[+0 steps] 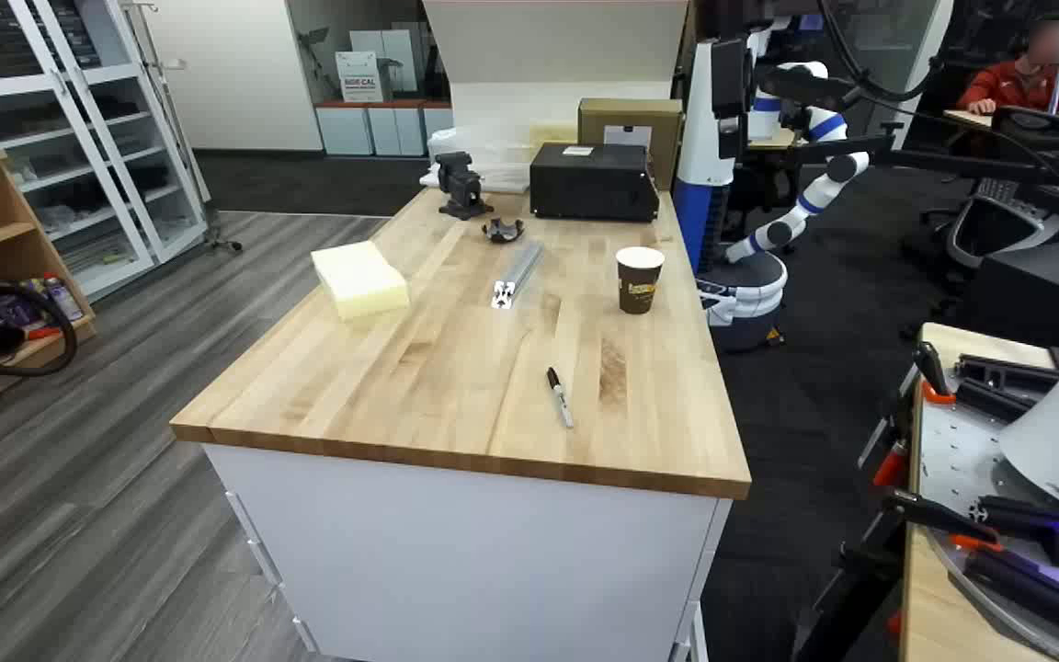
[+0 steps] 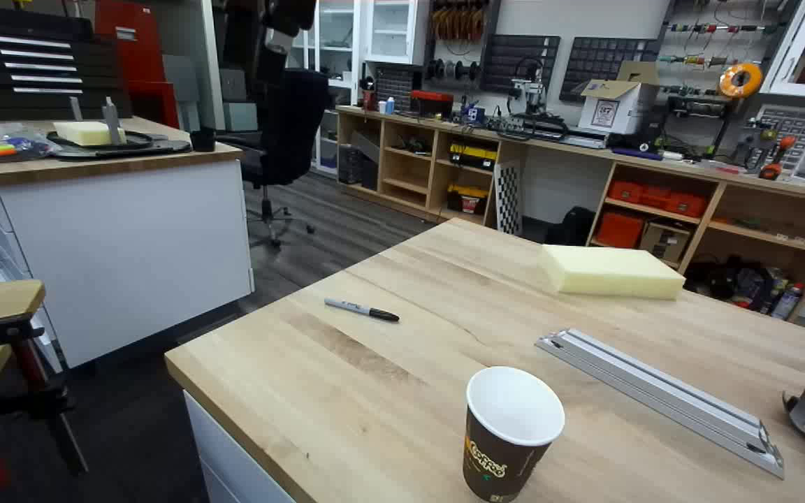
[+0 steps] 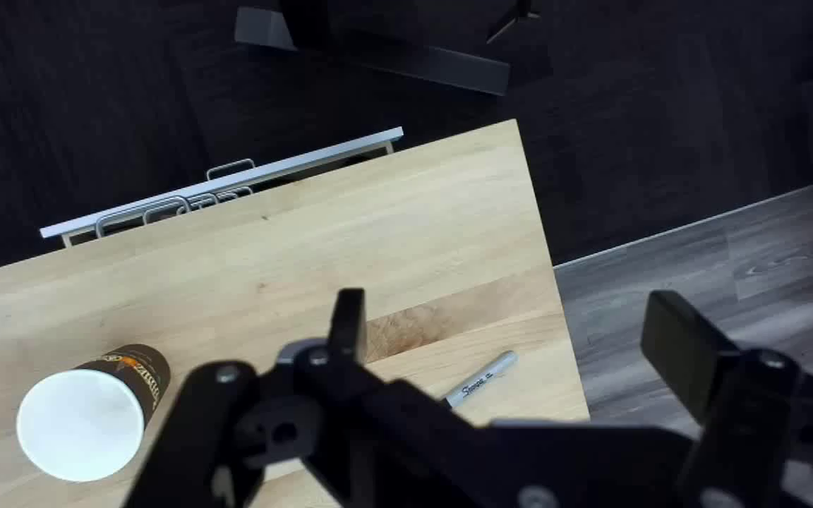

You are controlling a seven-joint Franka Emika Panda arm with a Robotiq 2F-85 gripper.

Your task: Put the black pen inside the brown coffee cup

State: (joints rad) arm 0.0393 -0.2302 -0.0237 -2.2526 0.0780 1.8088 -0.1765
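The black pen is a marker with a grey barrel and black cap. It lies flat on the wooden table in both exterior views [image 1: 560, 397] [image 2: 362, 309]. In the wrist view the pen [image 3: 480, 379] shows its grey barrel; its cap end is hidden behind my gripper. The brown coffee cup stands upright on the table in both exterior views [image 1: 637, 285] [image 2: 497, 457]; its white inside looks empty. The cup [image 3: 144, 368] is also at lower left in the wrist view. My gripper [image 3: 509, 303] is wide open, nothing between its fingers, above the table and apart from the pen.
A silvery metal profile [image 1: 518, 273] lies beside the cup. A yellow foam block [image 1: 361, 280] sits near the table's far side. A black curved part [image 1: 503, 230], a small vise [image 1: 462, 188] and a black boxy device [image 1: 594, 184] stand further back. The table edge [image 3: 544, 240] runs near the pen.
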